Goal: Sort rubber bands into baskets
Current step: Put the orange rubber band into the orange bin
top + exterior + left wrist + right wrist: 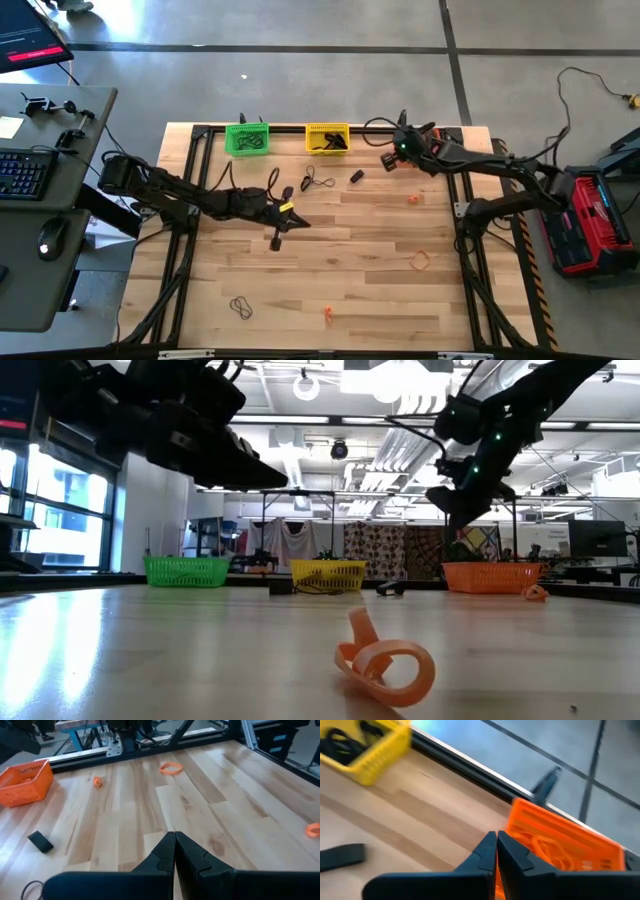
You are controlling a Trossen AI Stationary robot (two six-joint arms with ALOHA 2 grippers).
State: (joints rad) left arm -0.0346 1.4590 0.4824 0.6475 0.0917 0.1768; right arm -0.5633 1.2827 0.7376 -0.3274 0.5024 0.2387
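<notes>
Three baskets stand along the table's far edge: green (246, 138), yellow (327, 138) holding black cables, and orange (560, 845) holding orange rubber bands. The orange basket is mostly hidden under my right arm in the high view. My right gripper (496, 842) is shut on nothing and hangs just above and in front of the orange basket. My left gripper (175, 842) is also shut on nothing and hovers over the table's middle (298, 221). Loose orange bands (421, 262) (413, 199) (327, 314) and black cables (241, 307) (320, 181) (357, 176) lie on the wood.
A black metal frame (190, 200) borders the wooden table. Left of the table stands a desk with a keyboard (22, 172) and mouse. A red case (585, 225) and cables lie on the floor to the right. Bare wood shows between the scattered bands.
</notes>
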